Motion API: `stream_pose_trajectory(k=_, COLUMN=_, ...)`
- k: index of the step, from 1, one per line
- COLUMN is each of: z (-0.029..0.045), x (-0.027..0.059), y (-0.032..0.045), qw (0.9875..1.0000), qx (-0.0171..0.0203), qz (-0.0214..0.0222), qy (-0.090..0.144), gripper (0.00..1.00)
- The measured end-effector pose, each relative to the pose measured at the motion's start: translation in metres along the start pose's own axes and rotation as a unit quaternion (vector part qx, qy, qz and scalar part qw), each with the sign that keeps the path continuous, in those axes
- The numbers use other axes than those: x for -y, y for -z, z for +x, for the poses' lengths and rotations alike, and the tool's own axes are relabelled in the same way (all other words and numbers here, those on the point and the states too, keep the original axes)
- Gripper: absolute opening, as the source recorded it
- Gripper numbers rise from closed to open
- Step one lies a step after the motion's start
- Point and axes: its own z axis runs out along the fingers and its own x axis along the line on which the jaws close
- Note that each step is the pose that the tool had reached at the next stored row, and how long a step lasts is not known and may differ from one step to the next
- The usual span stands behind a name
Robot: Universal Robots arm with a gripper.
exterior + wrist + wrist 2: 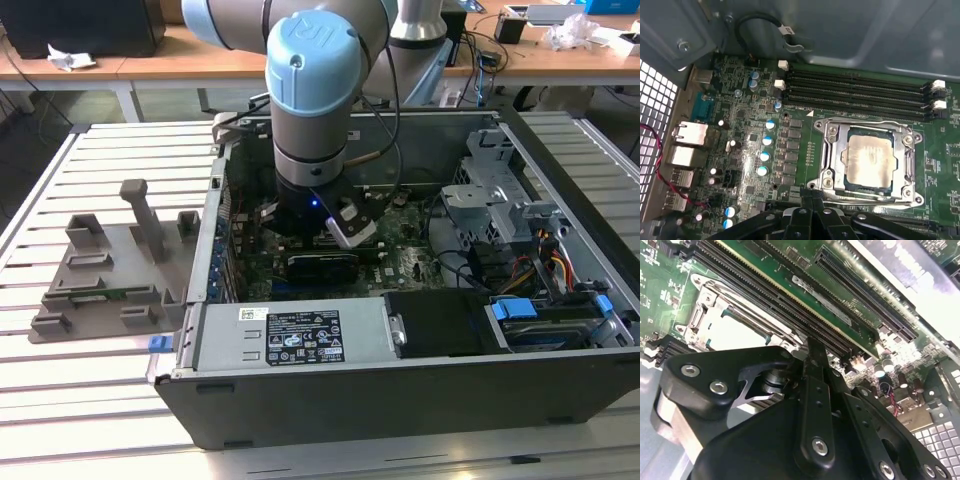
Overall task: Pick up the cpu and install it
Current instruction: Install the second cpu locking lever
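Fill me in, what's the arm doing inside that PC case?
The arm is reaching down into the open case, its end effector just off the edge of the socket on the motherboard. The cpu already lies flat inside the socket's metal frame, seen in both wrist views. The grey tray sits outside the case on the exterior view's left.
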Motion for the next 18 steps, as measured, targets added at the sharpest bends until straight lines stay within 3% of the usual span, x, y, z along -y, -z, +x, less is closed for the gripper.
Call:
stream_pose_trajectory(k=11, z=-0.0012, x=-0.0032, y=-0.004, qw=1.0, qx=-0.0017, qz=-0.0013, qy=0.002, gripper=0.11)
stream_pose_trajectory(k=12, z=-0.0022, x=-0.0028, y=-0.0055, qw=1.0, qx=-0.0035, qz=-0.0015, qy=0.002, gripper=0.11)
stream_pose_trajectory(k=15, z=-0.0043, x=-0.0021, y=-0.008, qw=1.0, qx=-0.0046, qz=-0.0069, qy=0.002, gripper=0.11)
stream_pose_trajectory(k=18, z=-0.0045, x=-0.002, y=-0.008, qw=1.0, qx=-0.0048, qz=-0.007, qy=0.002, gripper=0.11)
